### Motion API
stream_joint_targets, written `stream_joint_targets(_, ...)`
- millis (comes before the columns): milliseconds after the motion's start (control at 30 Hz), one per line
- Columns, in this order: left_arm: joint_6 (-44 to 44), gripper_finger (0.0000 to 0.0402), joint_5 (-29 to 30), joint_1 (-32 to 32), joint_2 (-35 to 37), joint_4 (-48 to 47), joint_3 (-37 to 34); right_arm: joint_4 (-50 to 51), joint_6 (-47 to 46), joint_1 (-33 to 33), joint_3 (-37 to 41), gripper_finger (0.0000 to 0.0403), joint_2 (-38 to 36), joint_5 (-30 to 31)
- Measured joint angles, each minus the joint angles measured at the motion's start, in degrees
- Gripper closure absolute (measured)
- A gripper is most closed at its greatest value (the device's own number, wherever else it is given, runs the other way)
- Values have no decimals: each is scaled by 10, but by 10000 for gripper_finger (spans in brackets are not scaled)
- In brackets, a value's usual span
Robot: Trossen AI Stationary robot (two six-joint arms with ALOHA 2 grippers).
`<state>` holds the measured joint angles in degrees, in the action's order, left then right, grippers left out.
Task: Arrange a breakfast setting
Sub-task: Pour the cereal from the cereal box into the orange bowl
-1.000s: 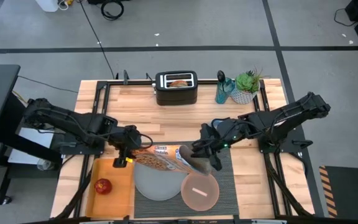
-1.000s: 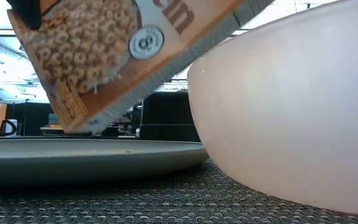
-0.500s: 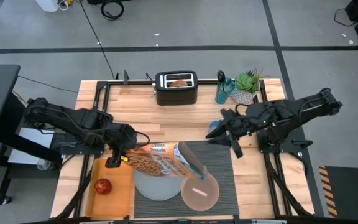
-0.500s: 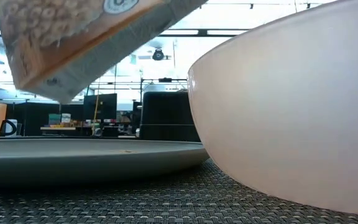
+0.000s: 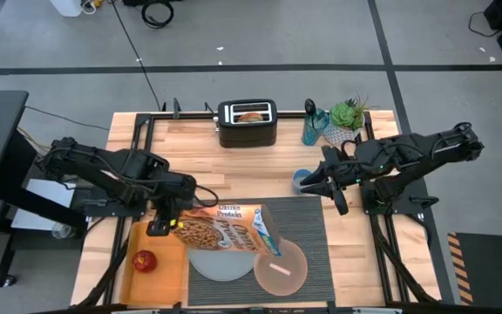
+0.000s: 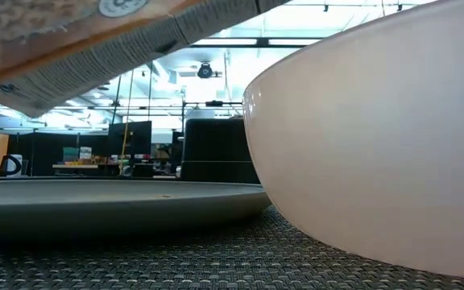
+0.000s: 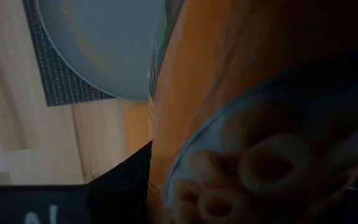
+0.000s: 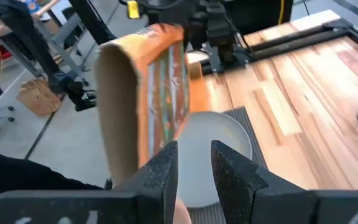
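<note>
I have the orange cardboard cereal box (image 5: pixel 225 230) clamped at its base end in my left gripper (image 5: pixel 166 222) — the fingers are closed on the box and hold it tipped nearly flat above the dark striped placemat (image 5: pixel 308 228). Its long axis runs straight out from those fingers toward the pinkish-tan round bowl (image 5: pixel 281 267), and the open mouth sits just short of the bowl's rim, over the seam between bowl and large round grey plate (image 5: pixel 214 262). So the pour turns on that line: the bowl lies beyond the far end of the box, a little to the front edge of the tabletop, and only the left arm is placed to reach it. I see no cereal in the bowl yet.

My right gripper (image 8: pixel 191 171) hangs well back over the bare wood, off the placemat's far corner — fingers narrowly parted, holding nothing.
</note>
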<state>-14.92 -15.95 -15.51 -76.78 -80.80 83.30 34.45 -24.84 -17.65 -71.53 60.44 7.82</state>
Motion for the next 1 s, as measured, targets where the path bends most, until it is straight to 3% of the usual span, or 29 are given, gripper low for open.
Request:
stream_joint_targets(300,22,221,-59,0,-70,-60,71,3,-12,-8,0,300,-8,2)
stream_joint_targets(800,4,221,-137,3,-148,-92,106,6,-21,-34,0,300,2,33)
stream_joint_targets(1000,-44,221,-190,13,-153,-92,106,7,-20,-34,0,300,2,37)
